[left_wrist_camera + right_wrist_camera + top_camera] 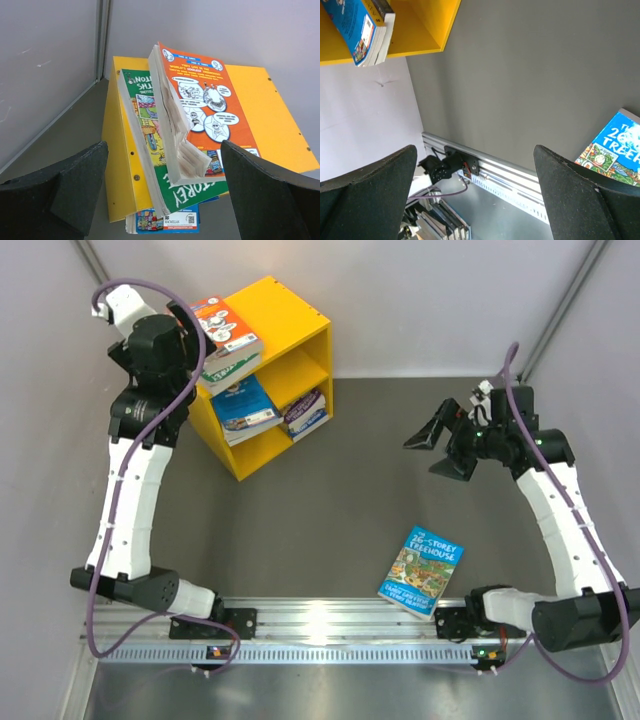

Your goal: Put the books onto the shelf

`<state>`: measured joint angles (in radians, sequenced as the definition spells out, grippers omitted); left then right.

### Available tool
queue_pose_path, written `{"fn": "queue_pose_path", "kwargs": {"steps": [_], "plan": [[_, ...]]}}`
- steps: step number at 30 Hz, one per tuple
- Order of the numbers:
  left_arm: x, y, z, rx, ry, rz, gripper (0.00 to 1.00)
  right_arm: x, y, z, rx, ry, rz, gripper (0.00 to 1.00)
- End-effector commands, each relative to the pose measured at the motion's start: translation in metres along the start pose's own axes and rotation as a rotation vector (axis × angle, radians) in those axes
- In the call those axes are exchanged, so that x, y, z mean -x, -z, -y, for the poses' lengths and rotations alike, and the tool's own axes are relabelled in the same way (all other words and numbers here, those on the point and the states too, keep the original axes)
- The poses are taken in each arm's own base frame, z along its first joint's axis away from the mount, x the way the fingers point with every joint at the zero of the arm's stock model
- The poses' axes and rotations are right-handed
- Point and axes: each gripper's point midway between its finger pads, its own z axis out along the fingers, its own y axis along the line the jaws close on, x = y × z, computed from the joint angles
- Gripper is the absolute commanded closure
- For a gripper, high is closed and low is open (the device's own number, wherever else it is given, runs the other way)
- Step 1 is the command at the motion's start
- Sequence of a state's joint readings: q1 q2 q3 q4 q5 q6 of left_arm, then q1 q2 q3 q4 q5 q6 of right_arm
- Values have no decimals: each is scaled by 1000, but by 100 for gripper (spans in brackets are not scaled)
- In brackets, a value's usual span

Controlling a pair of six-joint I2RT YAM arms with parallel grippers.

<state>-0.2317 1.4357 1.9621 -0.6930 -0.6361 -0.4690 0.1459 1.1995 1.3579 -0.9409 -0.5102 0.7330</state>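
With the left gripper (162,182) hanging spread beside the orange book (222,325) atop the yellow shelf (290,325) at upper left, the right gripper (437,452), spread and empty at mid-right, is seemingly facing a descent onto the blue Treehouse book (421,571) lying flat at lower centre.

I see the grey table (330,500) carrying the yellow shelf (290,320) right ahead of my left gripper (164,145). One blue book (421,571) lies flat on the table, below my right gripper (422,457) and back toward its base. On the shelf's top, just ahead of my left gripper, lies a green book (192,195) with an orange book (210,105) on it.
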Motion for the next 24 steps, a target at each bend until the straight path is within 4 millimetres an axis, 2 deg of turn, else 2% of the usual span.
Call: {"fn": "queue_pose_path", "kwargs": {"steps": [1,5,10,13,22,24], "plan": [[18,-1,18,-70,60,54,1,13,4,-30,75,66,48,0],[19,-2,31,-106,109,27,1,10,4,-31,75,65,45,0],[1,-13,37,-92,151,-30,3,6,6,-30,75,62,48,0],[-9,-19,41,-85,146,-72,7,3,9,-28,71,62,48,0],[-23,-21,38,-53,142,-129,11,-4,16,-23,66,61,58,0],[-25,-21,39,-57,142,-137,16,-7,18,-22,67,65,57,0]]}}
